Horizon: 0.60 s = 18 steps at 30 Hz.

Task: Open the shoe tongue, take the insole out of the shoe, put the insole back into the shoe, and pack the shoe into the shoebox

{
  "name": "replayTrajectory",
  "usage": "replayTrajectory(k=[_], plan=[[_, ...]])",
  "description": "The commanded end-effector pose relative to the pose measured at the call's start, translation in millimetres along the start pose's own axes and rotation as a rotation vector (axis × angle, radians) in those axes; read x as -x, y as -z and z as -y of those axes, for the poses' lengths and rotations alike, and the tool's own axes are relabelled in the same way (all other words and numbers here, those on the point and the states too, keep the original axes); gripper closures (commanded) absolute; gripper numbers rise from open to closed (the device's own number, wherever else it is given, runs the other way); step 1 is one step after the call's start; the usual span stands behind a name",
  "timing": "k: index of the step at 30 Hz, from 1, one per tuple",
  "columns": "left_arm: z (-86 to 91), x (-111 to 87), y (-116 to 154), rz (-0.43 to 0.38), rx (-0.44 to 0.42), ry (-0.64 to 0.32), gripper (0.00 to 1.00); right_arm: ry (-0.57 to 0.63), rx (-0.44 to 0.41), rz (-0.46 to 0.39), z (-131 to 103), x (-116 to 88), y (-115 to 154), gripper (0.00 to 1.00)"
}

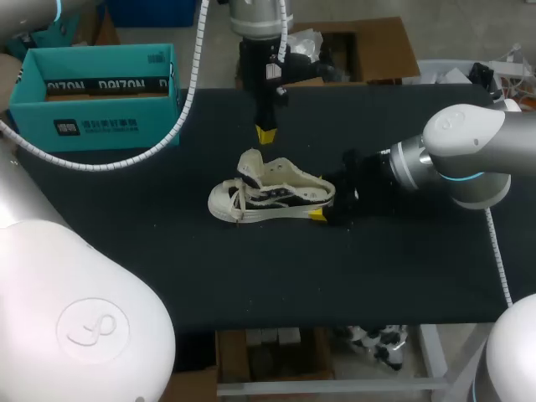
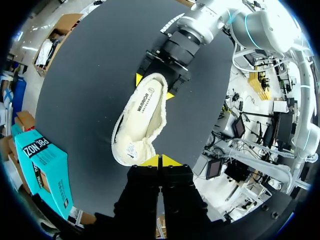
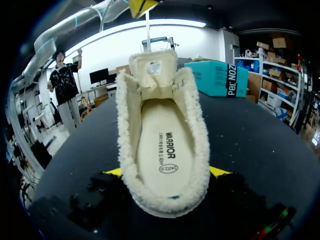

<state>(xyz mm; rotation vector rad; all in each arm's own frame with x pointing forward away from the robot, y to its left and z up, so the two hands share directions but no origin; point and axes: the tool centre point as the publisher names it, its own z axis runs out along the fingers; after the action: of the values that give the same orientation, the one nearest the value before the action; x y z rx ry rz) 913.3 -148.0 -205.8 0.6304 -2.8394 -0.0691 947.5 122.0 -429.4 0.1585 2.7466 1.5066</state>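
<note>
**Layout.** The shoe point(image 1: 272, 194) is sitting upright near the middle of the black table point(image 1: 126, 243), with its toe pointing to the robot's left and its heel to the right. Bare tabletop is lying open all round it, broadest toward the near edge. The teal shoebox point(image 1: 92, 126) is standing at the far left corner, well apart from the shoe, with its open top facing up.

**Hidden parts.** The insole point(image 3: 160, 145) is lying flat inside the shoe, and its front end is passing out of sight under the raised tongue point(image 3: 152, 67). In the right wrist view the tongue is also hiding the toe. In the head view only one yellow tip of the right gripper point(image 1: 328, 203) is showing, as the heel is covering the other.

**Arm pose.** The right arm is coming in low from the right, nearly level with the table. Its fingers are clasping the heel from both sides. The left arm is hanging straight down from the far side. The left gripper point(image 1: 266, 134) is hovering just above the tongue with its yellow tips pressed together, and nothing is showing between them.
</note>
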Motion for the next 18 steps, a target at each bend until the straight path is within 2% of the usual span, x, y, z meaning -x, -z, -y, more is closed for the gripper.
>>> replayTrajectory(k=[1,7,14,16,18], plan=[[20.0,14.2,-12.9,0.021,0.306,-0.487,1.0,0.001,0.005,-0.001,5.5,2.3,-2.0,1.0],[24.9,24.0,-54.0,0.013,0.182,-0.517,1.0,0.001,0.005,-0.001,5.5,2.3,-2.0,1.0],[28.4,35.0,-97.9,-0.036,0.044,-0.587,1.0,0.001,0.005,-0.001,5.5,2.3,-2.0,1.0],[29.7,38.2,-105.2,-0.071,0.029,-0.571,1.0,0.001,0.005,-0.001,5.5,2.3,-2.0,1.0],[29.7,38.2,-105.2,-0.071,0.029,-0.571,1.0,0.001,0.005,-0.001,5.5,2.3,-2.0,1.0]])
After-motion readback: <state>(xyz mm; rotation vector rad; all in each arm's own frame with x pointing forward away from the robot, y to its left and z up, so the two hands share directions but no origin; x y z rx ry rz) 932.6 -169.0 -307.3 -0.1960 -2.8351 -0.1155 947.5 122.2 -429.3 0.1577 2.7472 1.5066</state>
